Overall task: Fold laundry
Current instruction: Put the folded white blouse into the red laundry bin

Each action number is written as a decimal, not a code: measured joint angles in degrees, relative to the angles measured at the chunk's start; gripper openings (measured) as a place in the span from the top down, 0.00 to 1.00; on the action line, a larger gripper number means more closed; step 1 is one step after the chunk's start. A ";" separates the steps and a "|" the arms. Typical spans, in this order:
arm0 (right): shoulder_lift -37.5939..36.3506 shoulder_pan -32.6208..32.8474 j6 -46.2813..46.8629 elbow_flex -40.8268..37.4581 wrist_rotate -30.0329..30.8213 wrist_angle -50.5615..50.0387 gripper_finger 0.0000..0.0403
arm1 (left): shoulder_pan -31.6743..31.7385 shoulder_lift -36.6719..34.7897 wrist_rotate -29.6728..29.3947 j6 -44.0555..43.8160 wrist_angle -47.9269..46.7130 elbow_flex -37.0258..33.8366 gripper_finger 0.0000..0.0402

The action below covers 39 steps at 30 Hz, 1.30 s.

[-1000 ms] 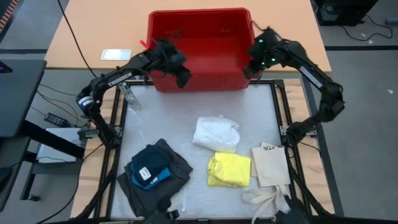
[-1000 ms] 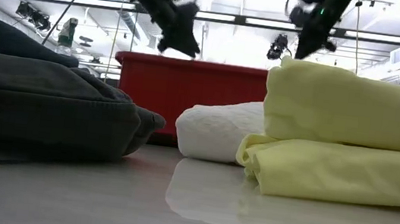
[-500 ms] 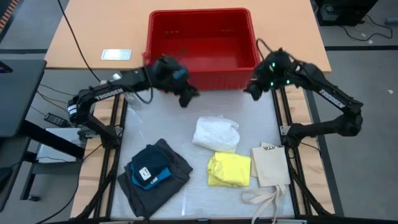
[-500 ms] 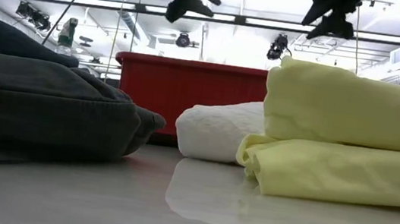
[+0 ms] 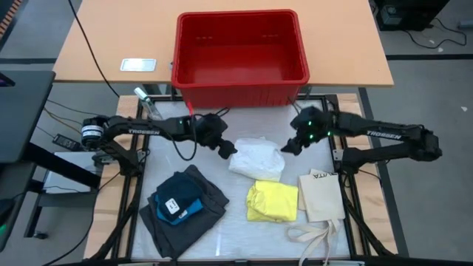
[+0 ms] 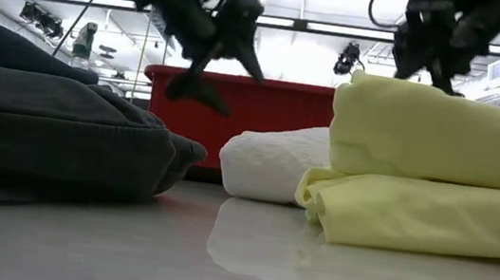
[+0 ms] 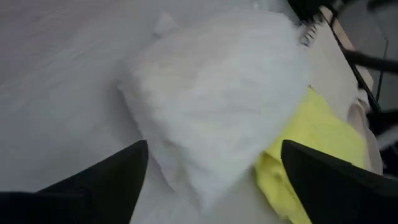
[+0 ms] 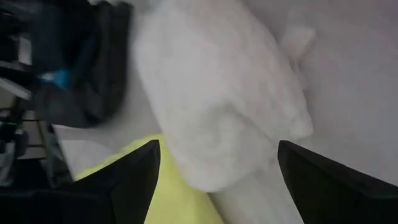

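Spread wide, left gripper (image 5: 225, 148) and right gripper (image 5: 293, 145) flanking white piece (image 5: 256, 158) mid-table beside yellow piece (image 5: 272, 201); uneven pinches would likely bunch the cloth or drag yellow along.

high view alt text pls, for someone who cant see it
Seen from above, the left gripper and right gripper flank a bunched white cloth mid-table, both with fingers open. Nearer the front lie a folded yellow cloth, dark grey shorts under navy and blue pieces, and a cream tote bag; an empty red bin sits behind.
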 joint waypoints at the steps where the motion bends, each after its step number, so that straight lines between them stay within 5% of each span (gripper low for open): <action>1: -0.14 0.83 0.81 -1.70 1.03 1.02 0.18 | 0.03 0.02 -0.53 -1.10 2.84 -2.14 0.06; 9: 1.59 4.38 8.20 -15.10 3.34 21.13 0.19 | -0.14 3.44 -2.51 -4.68 28.40 -15.83 0.01; 16: 7.74 4.40 10.56 -23.92 2.40 40.13 0.19 | -0.25 10.12 -1.00 -4.19 34.24 -16.59 0.01; 24: 22.33 4.06 7.90 -24.95 1.49 53.87 0.19 | -0.19 19.16 3.39 -4.25 42.15 -15.57 0.06; 30: 33.94 3.85 12.25 -24.49 -1.84 68.45 0.29 | -0.28 20.07 3.73 -1.36 42.10 -14.51 0.28; 37: 34.70 3.31 10.50 -20.19 -3.84 66.79 0.84 | -0.26 20.15 7.53 2.02 42.79 -14.33 0.75; 39: 33.59 2.67 8.44 -18.28 -5.63 65.11 0.87 | -0.05 19.87 8.77 2.14 44.06 -14.36 0.88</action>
